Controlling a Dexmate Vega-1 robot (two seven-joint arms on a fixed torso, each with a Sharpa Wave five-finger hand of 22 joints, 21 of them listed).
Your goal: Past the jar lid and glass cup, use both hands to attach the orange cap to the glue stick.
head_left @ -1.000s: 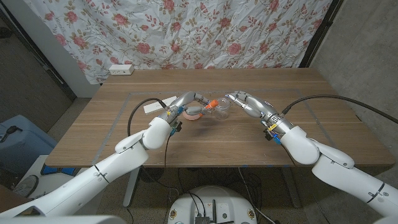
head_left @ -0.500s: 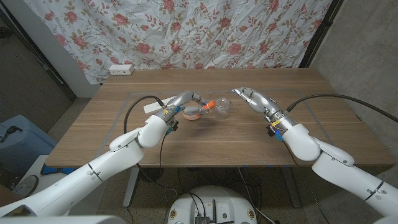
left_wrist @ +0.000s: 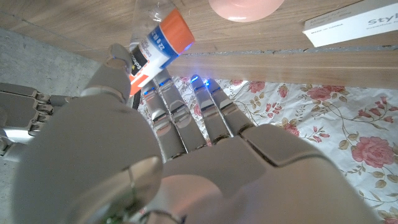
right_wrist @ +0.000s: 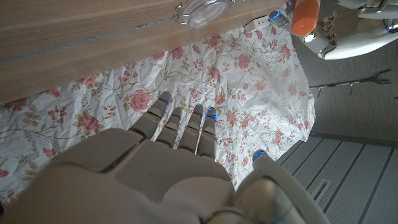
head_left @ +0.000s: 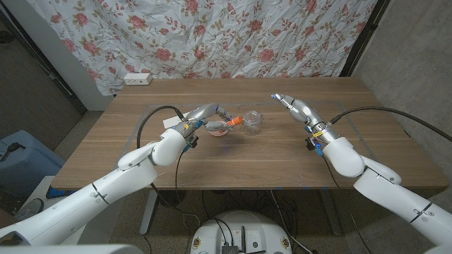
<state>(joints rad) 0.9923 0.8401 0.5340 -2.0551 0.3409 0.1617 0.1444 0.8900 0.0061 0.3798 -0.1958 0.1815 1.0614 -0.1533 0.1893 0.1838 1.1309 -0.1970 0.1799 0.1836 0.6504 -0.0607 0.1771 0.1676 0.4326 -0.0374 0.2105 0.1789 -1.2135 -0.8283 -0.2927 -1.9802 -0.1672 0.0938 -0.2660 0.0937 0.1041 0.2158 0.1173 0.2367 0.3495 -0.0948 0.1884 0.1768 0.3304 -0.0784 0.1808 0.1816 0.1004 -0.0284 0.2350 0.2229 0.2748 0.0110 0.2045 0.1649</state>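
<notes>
I seem to be in a makeshift recording room rather than a home: my wooden table (head_left: pixel 247 152) stands before a rose-printed sheet (head_left: pixel 233 35) hung as a backdrop, with bare grey walls (head_left: pixel 417 63) either side and a white power strip (head_left: pixel 138 79) at the far left.

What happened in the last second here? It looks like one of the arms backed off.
The right hand, which was near the left at the glue stick, drew back to the robot's right, still open. The left hand still holds the glue stick with its orange cap on. The glass cup and jar lid stayed put.
</notes>
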